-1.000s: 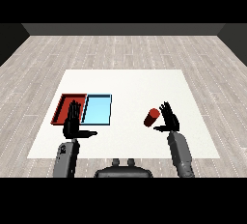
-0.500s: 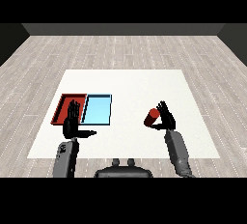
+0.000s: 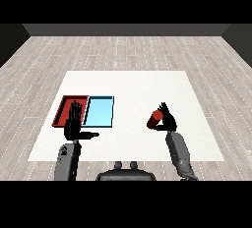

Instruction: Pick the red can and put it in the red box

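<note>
The red can (image 3: 154,119) stands upright on the white table, right of centre. My right hand (image 3: 169,120) is against the can's right side, with its fingers pointing up and only slightly bent, not wrapped round the can. The red tray (image 3: 62,108) lies at the left of the table. My left hand (image 3: 73,126) is held open in front of the red tray's near edge, fingers straight up and thumb stretched to the right, holding nothing.
The light blue tray (image 3: 100,112) lies directly right of the red tray, between it and the can. The white table (image 3: 133,87) sits on a grey wood floor.
My right hand has moved left, from a short way beside the can until it touches the can. The can still stands upright. The left hand has not moved.
</note>
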Tool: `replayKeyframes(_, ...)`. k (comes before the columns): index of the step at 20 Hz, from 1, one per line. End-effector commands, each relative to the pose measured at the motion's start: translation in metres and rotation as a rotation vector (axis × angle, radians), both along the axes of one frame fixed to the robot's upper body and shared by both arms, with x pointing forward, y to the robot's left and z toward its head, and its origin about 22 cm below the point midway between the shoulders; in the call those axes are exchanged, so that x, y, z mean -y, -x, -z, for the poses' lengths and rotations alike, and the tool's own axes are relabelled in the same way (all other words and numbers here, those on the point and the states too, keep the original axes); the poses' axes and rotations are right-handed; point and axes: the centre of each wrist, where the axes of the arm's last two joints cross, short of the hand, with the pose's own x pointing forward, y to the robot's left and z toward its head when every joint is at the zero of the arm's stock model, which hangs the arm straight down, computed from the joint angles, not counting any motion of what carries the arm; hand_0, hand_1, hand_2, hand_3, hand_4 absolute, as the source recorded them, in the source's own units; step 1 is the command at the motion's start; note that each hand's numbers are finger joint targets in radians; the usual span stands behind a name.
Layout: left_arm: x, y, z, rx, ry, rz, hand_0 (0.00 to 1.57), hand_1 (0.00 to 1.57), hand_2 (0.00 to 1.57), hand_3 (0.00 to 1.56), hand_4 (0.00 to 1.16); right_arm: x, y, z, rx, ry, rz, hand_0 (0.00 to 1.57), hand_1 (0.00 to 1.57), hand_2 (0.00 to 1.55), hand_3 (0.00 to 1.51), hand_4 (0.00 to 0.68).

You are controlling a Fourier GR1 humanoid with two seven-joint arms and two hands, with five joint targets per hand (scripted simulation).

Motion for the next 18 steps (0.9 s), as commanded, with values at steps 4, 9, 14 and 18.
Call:
replayKeyframes(4, 0.007, 0.008, 0.004, 0.007, -0.013, -0.010, 0.00, 0.00, 0.00, 0.00, 0.00, -0.009, 0.012, -0.009, -0.017, 0.029, -0.017, 0.00, 0.00, 0.00, 0.00, 0.000)
replayKeyframes(9, -0.014, 0.002, 0.019, 0.007, 0.001, -0.008, 0.00, 0.00, 0.00, 0.00, 0.00, -0.002, -0.005, 0.000, -0.022, -0.007, -0.029, 0.00, 0.00, 0.00, 0.00, 0.000)
replayKeyframes(14, -0.001, -0.003, 0.000, 0.007, 0.000, -0.007, 0.00, 0.00, 0.00, 0.00, 0.00, -0.035, -0.019, -0.004, -0.003, 0.009, -0.018, 0.00, 0.00, 0.00, 0.00, 0.000)
replayKeyframes(18, -0.013, -0.001, 0.005, 0.006, 0.014, -0.030, 0.00, 0.00, 0.00, 0.00, 0.00, -0.004, -0.004, -0.004, -0.004, 0.018, -0.033, 0.00, 0.00, 0.00, 0.00, 0.000)
